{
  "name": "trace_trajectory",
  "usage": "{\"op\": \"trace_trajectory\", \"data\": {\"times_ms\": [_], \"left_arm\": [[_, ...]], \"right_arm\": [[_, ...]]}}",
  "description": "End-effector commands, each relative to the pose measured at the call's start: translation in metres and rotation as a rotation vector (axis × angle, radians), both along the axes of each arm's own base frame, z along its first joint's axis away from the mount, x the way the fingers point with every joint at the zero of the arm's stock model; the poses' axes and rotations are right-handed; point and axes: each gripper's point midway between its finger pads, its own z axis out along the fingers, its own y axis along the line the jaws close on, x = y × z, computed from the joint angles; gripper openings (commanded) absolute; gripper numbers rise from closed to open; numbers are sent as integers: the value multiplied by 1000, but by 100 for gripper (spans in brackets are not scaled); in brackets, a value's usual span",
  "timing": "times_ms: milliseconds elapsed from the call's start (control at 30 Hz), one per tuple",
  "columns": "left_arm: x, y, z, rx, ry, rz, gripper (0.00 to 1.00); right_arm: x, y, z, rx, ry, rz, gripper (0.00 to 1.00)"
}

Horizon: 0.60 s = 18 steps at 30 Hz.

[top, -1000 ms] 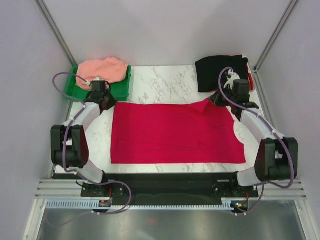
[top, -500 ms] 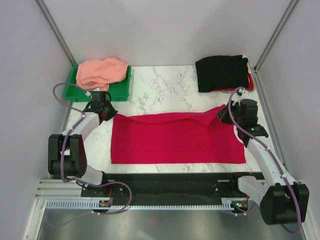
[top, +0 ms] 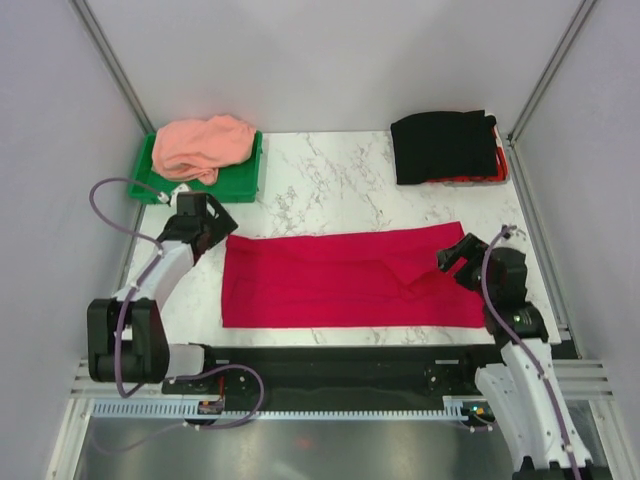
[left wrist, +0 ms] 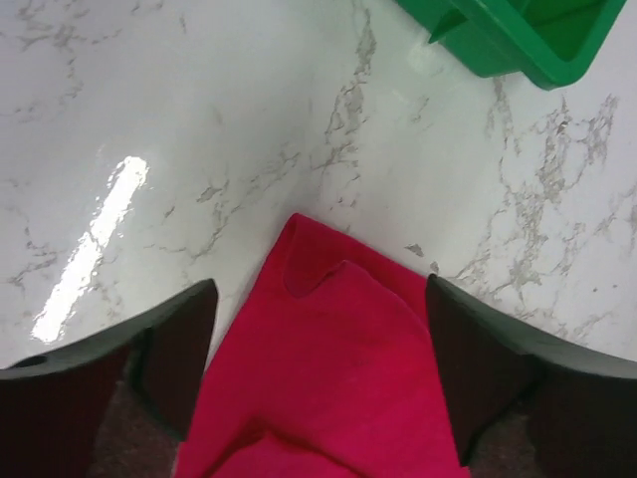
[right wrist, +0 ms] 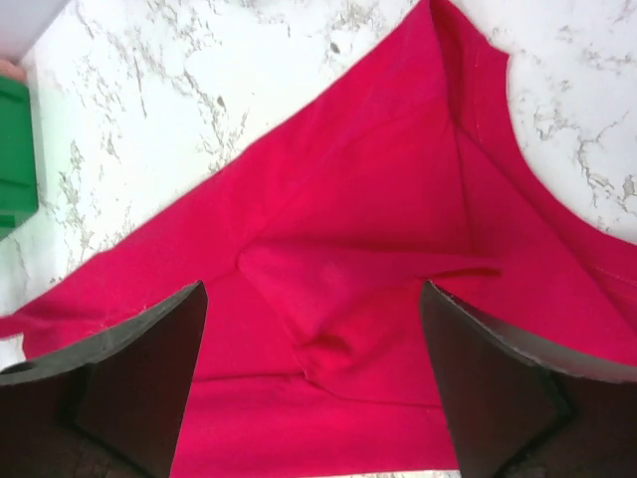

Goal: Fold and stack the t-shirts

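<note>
Crimson-red cloth t-shirt (top: 350, 280), doubled into a long band across the near half of the white marble table (top: 330, 180). Its far-left corner lies flat between the spread fingers of the left gripper (left wrist: 320, 304) (nothing pinched). Its rumpled right end lies between the equally wide, empty fingers of the right gripper (right wrist: 314, 299).

A crimson t-shirt (top: 340, 282), green tray (top: 243, 181), grey-veined white table (top: 330, 180).
</note>
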Motion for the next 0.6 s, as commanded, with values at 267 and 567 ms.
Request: {"op": "trace_trajectory", "data": {"times_ms": [267, 567], "left_arm": [[-5, 8, 33, -2, -112, 34, 93], [-2, -109, 7, 36, -13, -426, 91]], "right_arm": [[6, 3, -15, 115, 59, -93, 98], [26, 22, -101, 55, 413, -27, 97]]}}
